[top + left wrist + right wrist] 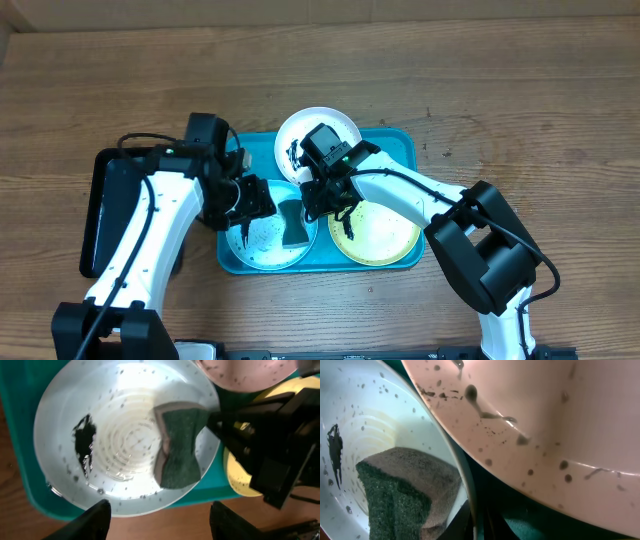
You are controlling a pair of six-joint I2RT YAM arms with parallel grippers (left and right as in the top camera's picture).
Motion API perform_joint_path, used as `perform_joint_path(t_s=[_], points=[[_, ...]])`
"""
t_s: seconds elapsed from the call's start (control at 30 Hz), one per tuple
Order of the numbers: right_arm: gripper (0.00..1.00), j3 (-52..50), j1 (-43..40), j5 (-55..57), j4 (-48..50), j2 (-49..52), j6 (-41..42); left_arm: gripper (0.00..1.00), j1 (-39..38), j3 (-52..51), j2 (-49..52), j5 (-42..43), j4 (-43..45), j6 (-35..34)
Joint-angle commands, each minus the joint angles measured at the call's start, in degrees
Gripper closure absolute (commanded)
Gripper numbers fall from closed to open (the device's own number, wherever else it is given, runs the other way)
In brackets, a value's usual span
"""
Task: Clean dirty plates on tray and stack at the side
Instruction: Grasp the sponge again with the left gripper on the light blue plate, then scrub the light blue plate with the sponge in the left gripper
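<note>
The turquoise tray (396,146) holds three speckled plates: a white plate (300,130) at the back, a light blue plate (262,245) at front left, and a yellow-green plate (385,235) at front right. A green sponge (293,228) lies on the blue plate's right side. In the left wrist view the blue plate (125,405) has a dark smear (84,440) left of the sponge (177,447). My right gripper (477,520) is shut on the blue plate's rim (465,475), beside the sponge (395,495) and in front of the white plate (545,420). My left gripper (160,505) hangs open over the blue plate's edge, holding nothing.
A smaller black tray (110,210) lies on the wooden table (520,100) left of the turquoise tray, partly under my left arm. Both arms crowd together over the middle of the turquoise tray. The right arm (270,435) fills the right side of the left wrist view.
</note>
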Motion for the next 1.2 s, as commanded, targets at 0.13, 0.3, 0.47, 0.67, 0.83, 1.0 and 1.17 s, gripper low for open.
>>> perform_joint_path(t_s=[0.13, 0.3, 0.47, 0.67, 0.83, 1.0, 1.17], points=[[0.91, -0.52, 0.22, -0.07, 0.20, 0.13, 0.04, 0.36, -2.67, -3.80, 0.00, 1.22, 6.91, -4.26], [0.91, -0.52, 0.22, -0.07, 0.22, 0.13, 0.04, 0.37, -4.98, -7.41, 0.00, 2.14, 12.26, -5.97], [0.91, -0.52, 0.22, -0.04, 0.24, 0.13, 0.04, 0.38, -7.17, -9.66, 0.00, 2.10, 16.90, -8.02], [0.91, -0.52, 0.22, -0.07, 0.15, 0.13, 0.04, 0.38, -8.66, -13.00, 0.02, -0.24, 21.24, -10.51], [0.91, -0.52, 0.22, -0.07, 0.15, 0.13, 0.04, 0.37, -8.63, -13.62, 0.02, -2.84, 21.42, -10.97], [0.91, -0.52, 0.22, -0.07, 0.09, 0.13, 0.07, 0.39, -9.05, -13.90, 0.02, -2.80, 22.14, -11.87], [0.91, -0.52, 0.22, -0.07, -0.02, 0.13, 0.04, 0.39, -10.14, -15.28, 0.09, -2.21, 24.30, -12.83]])
